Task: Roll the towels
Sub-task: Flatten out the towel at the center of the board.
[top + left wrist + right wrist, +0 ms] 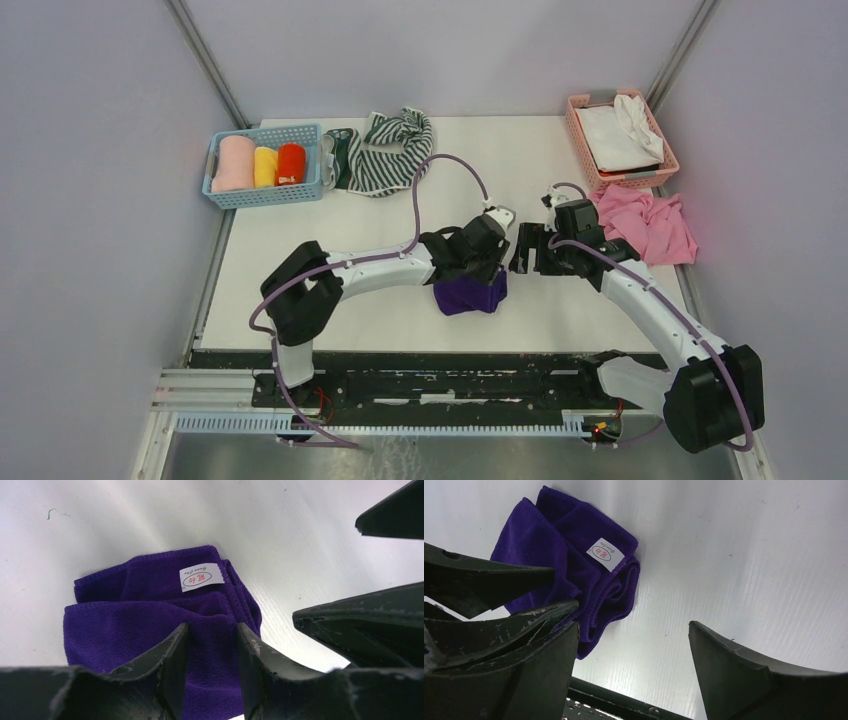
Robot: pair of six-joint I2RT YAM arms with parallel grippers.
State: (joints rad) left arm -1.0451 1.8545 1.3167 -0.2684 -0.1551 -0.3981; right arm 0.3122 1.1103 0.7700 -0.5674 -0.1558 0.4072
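Note:
The small purple towel [470,295] lies bunched near the table's front edge, its white label [201,577] facing up. My left gripper [487,268] reaches down onto it. In the left wrist view the left gripper [212,627] is closing on a raised fold of the purple towel [125,625], which fills the gap between the fingers. My right gripper [525,250] hangs just right of it. In the right wrist view the right gripper [633,625] is open over bare table, with the purple towel [549,545] to its left. The green-and-white striped towel [390,150] lies crumpled at the back.
A blue basket [265,195] at the back left holds three rolled towels, pink, yellow and red. A pink basket [630,178] at the back right holds a white cloth. A pink cloth [650,225] lies crumpled in front of it. A black rail [420,360] runs along the near edge.

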